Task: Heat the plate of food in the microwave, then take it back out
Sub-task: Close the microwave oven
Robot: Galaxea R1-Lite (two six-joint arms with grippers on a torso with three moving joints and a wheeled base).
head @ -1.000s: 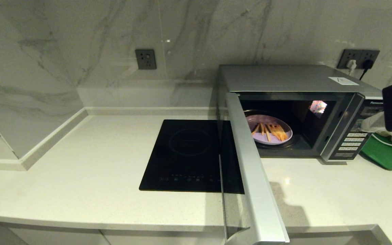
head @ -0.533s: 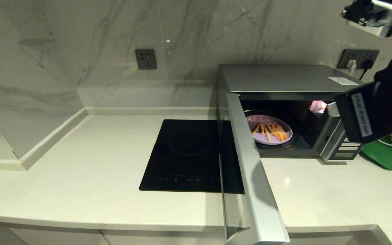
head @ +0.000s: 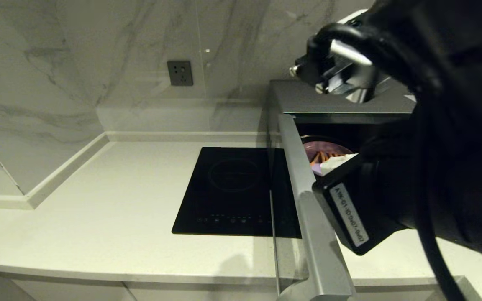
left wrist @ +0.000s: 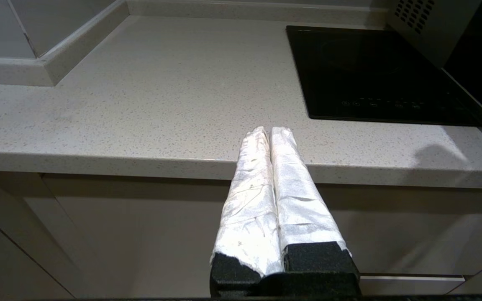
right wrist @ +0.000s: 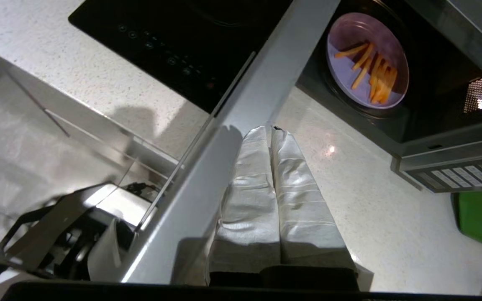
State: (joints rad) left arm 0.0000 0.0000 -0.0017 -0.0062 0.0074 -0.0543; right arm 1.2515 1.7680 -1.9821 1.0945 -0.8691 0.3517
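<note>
microwave [head: 341, 98] door open, brand not readable | plate of food [right wrist: 367, 59] inside | right gripper [right wrist: 271, 130] fingers pressed together, empty, beside door | left gripper [left wrist: 269, 130] likewise, at counter edge [left wrist: 98, 161]

Right tool [right wrist: 271, 130]: you hold it raised before the open microwave [head: 341, 100], fingers pressed together.
Left tool [left wrist: 270, 130]: parked low, closed.
</note>
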